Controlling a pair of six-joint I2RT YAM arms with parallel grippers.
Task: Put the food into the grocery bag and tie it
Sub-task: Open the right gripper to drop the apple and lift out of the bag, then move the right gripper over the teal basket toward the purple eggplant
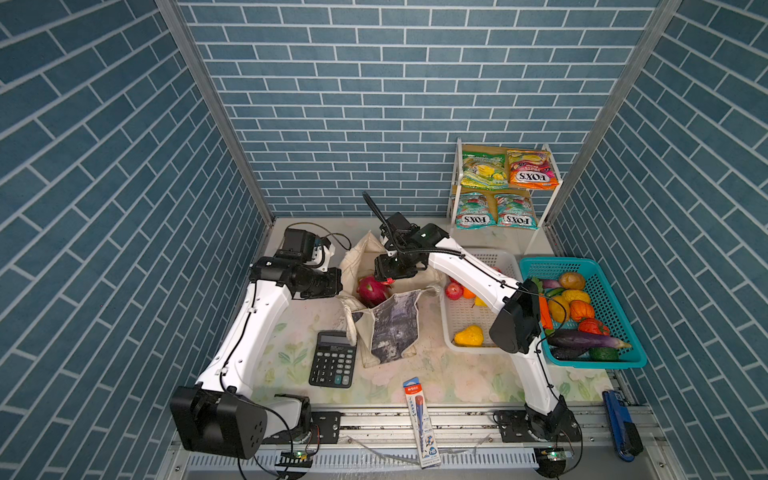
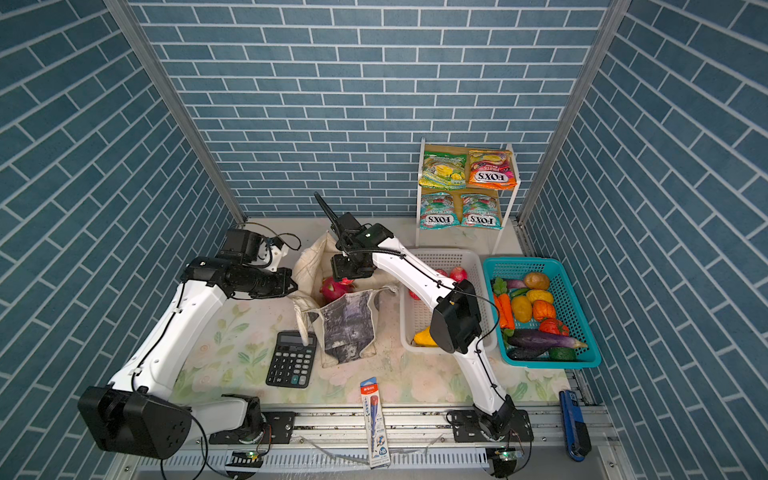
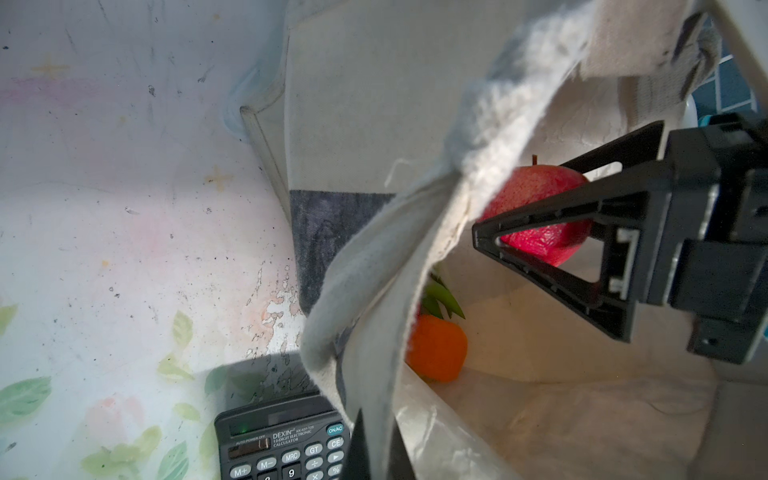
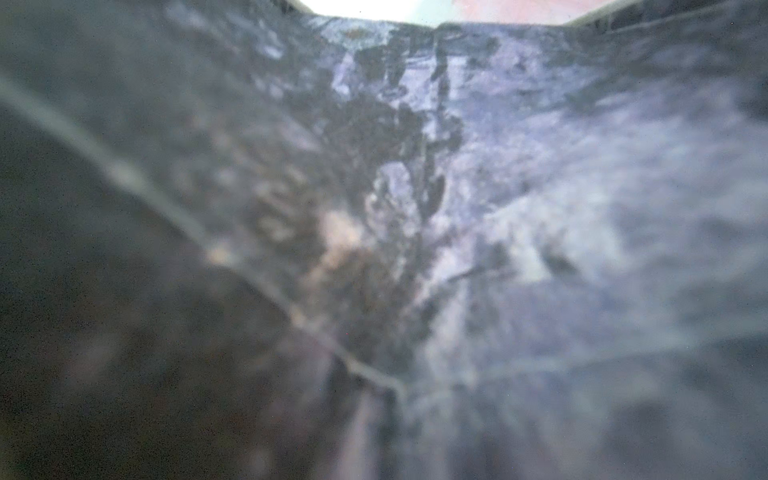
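Note:
The grocery bag [image 1: 390, 328] [image 2: 347, 324] stands open mid-table, and a pink dragon fruit [image 1: 370, 289] [image 2: 332, 289] shows in its mouth. My left gripper [image 3: 378, 453] [image 1: 338, 284] is shut on the bag's left rim, with cloth pinched between its fingers. My right gripper [image 3: 523, 208] [image 1: 392, 272] reaches down into the bag. A red apple [image 3: 536, 187] sits between its fingers; whether they still press it is unclear. An orange [image 3: 436, 347] lies lower inside. The right wrist view shows only the bag's blurred grey-purple print [image 4: 415, 187].
A black calculator [image 1: 332, 359] lies by the bag's front left corner, with a pencil pack [image 1: 419, 419] at the front edge. To the right stand a white basket [image 1: 465, 320] and a teal basket [image 1: 623, 357] of vegetables. Candy packets [image 1: 505, 187] sit on a back shelf.

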